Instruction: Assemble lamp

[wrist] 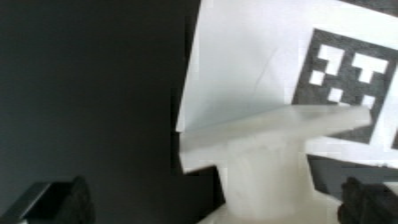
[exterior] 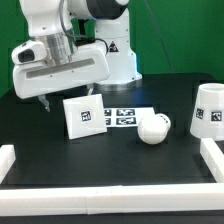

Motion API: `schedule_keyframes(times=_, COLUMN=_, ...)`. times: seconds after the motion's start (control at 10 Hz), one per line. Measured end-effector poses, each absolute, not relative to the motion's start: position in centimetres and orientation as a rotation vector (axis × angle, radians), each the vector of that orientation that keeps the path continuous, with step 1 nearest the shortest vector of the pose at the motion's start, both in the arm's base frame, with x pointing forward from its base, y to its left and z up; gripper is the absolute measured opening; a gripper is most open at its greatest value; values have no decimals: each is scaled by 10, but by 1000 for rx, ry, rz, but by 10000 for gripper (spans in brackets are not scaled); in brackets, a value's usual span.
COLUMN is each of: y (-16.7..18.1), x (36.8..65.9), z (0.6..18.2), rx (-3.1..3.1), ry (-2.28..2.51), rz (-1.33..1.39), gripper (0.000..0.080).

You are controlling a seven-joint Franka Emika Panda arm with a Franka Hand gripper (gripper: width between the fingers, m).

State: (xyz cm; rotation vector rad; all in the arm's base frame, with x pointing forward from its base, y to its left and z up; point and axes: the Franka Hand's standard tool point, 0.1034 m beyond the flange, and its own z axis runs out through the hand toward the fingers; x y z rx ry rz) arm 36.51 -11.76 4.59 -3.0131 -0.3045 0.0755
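Observation:
The lamp's square base (exterior: 85, 116) stands tilted on the black table, its tag facing the camera. In the wrist view the marker board's tags show beyond the base (wrist: 267, 70), and a white ledge and stem of it (wrist: 267, 185) run down between my fingers. My gripper (exterior: 45, 100) hangs just to the exterior view's left of the base. In the wrist view the gripper (wrist: 214, 200) is open, its dark fingers (wrist: 54, 200) wide apart, with gaps on both sides of the white stem. The round-headed bulb (exterior: 153, 127) lies right of the base. The shade (exterior: 208, 108) stands at the far right.
The marker board (exterior: 125, 117) lies flat between base and bulb. A white rail (exterior: 110, 171) borders the table's front and sides. The big white robot body (exterior: 110, 50) stands behind the base.

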Motion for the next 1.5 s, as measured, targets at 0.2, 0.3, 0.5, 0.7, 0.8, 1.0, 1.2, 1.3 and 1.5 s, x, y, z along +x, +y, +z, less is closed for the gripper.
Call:
schedule_keyframes(times=0.2, y=-118, x=364, z=38, rx=-3023, ry=-311, rz=89, gripper=698)
schedule_keyframes(times=0.3, y=-117, x=365, z=36, rx=-3024, ry=-311, rz=94, gripper=698)
schedule_keyframes(times=0.5, y=-115, x=366, z=28, rx=-3029, ry=-315, rz=107, gripper=698)
schedule_keyframes(times=0.7, y=-115, x=369, z=19, rx=-3035, ry=-328, rz=120, gripper=698)
schedule_keyframes(times=0.8, y=-115, x=369, z=18, rx=-3036, ry=-331, rz=122, gripper=698)
schedule_keyframes(times=1.0, y=-115, x=369, z=18, rx=-3036, ry=-330, rz=122, gripper=588)
schedule_keyframes(times=1.2, y=-115, x=370, z=19, rx=-3038, ry=-330, rz=117, gripper=436)
schedule_keyframes(times=1.3, y=-115, x=370, z=19, rx=-3038, ry=-330, rz=117, gripper=436)
schedule_keyframes(times=1.5, y=-115, x=370, z=19, rx=-3038, ry=-330, rz=117, gripper=436)
